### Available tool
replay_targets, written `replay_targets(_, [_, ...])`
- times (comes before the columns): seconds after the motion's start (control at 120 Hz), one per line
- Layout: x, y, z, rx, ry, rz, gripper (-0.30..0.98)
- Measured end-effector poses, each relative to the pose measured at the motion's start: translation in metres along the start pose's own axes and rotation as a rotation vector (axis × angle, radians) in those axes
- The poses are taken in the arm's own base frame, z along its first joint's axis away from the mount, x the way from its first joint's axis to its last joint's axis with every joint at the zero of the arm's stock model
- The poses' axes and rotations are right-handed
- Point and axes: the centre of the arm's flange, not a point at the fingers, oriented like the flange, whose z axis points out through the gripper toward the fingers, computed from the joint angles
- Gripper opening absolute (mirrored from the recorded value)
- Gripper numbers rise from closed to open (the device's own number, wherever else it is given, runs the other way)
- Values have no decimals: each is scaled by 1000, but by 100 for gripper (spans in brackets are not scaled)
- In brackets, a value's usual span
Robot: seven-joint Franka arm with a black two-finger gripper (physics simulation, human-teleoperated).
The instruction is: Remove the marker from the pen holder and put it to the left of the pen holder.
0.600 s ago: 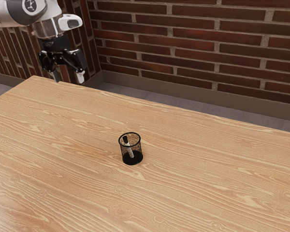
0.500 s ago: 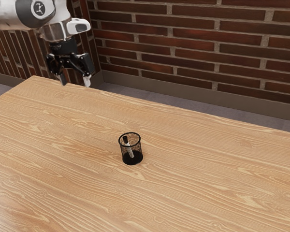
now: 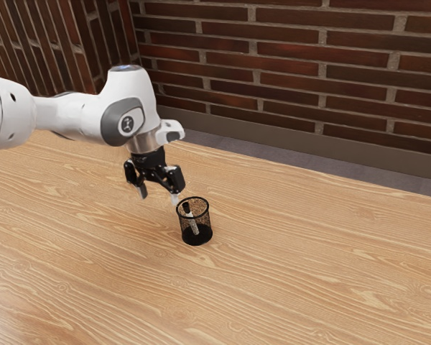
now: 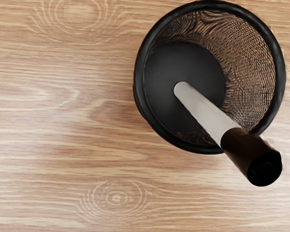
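My gripper [image 3: 159, 200] is open, with its fingers apart just above and to the exterior view's left of the pen holder [image 3: 197, 236]. One fingertip appears close to the holder's rim; whether they touch I cannot tell. Inside the black mesh holder leans the marker [image 3: 193, 221], white with a black cap that reaches the rim. The wrist view looks down into the pen holder [image 4: 184, 63], where the marker [image 4: 205, 110] rests its white end near the bottom and leans its dark cap over the rim.
The wooden table [image 3: 294, 266] extends around the holder on all sides. A brick wall [image 3: 294, 65] stands beyond its far edge. My arm comes in over the table from the exterior view's left.
My arm has moved toward the exterior view's right and down, from above the table's far left corner to beside the holder. The holder and marker have not moved.
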Motion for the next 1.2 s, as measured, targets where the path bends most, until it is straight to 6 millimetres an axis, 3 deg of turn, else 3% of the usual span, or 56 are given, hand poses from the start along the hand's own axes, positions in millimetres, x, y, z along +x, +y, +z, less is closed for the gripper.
replay_targets(0.292, [10, 41, 19, -7, 162, 239, 65])
replay_targets(0.433, [27, 51, 24, -20, 170, 291, 56])
replay_targets(0.742, [56, 47, 39, -46, -110, 202, 50])
replay_targets(0.967, [59, 52, 46, -28, -299, 120, 47])
replay_targets(1.2, [71, 63, 52, -5, -378, 63, 45])
